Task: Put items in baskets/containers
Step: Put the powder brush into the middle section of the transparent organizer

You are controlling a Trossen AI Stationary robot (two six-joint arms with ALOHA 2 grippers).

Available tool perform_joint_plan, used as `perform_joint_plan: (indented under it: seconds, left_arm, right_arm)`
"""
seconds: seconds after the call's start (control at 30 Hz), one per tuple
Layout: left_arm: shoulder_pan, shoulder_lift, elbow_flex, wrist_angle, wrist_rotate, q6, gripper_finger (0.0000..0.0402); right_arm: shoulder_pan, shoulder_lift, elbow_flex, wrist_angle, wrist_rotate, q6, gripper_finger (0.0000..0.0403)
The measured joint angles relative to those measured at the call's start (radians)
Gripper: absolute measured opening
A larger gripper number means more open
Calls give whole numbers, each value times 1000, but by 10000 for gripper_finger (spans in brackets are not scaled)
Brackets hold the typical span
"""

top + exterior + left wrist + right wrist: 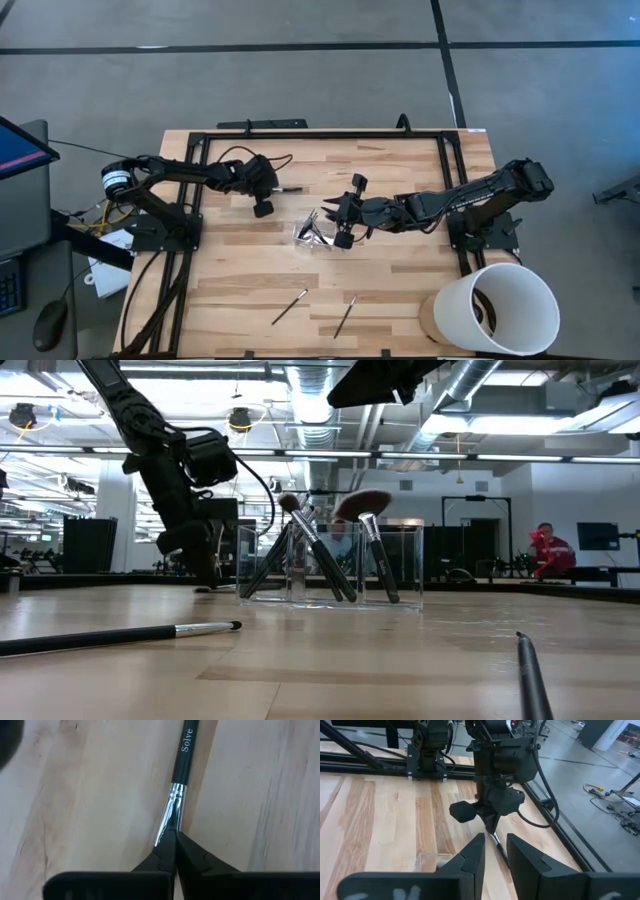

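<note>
Progress partial: several brushes stand in clear tray (330, 575) just below right gripper (338, 225), fingers apart. Left gripper (172, 851) clamped on makeup brush (179, 790); two loose brushes (290, 306) well away, pending.

The wooden table (240, 290) has bare boards across its near-left part and along the far edge inside the black frame (320, 133). Mid-table, the clear tray (317, 234) stands with brush heads (318, 546) leaning above its rim, blocking a level pass there. The right gripper (338, 222) hangs just beside the tray, jaws apart. The left gripper (272, 189), clamped on a brush (175, 800), occupies the far-left area. Two loose brushes (290, 306) (346, 315) lie on the near boards, well apart from the tray. A white bucket (495, 308) fills the near-right corner.
</note>
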Motion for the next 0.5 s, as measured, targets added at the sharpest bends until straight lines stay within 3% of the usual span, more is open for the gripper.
perform_joint_plan:
  seconds: [0.27,0.5]
  left_arm:
    - [-69,-9,-2,-58,-23,-23,6]
    - [-185,-58,-2,-190,-156,-60,6]
  right_arm:
    - [0,0,0,-43,-5,36,72]
    - [1,0,0,-73,-53,86,72]
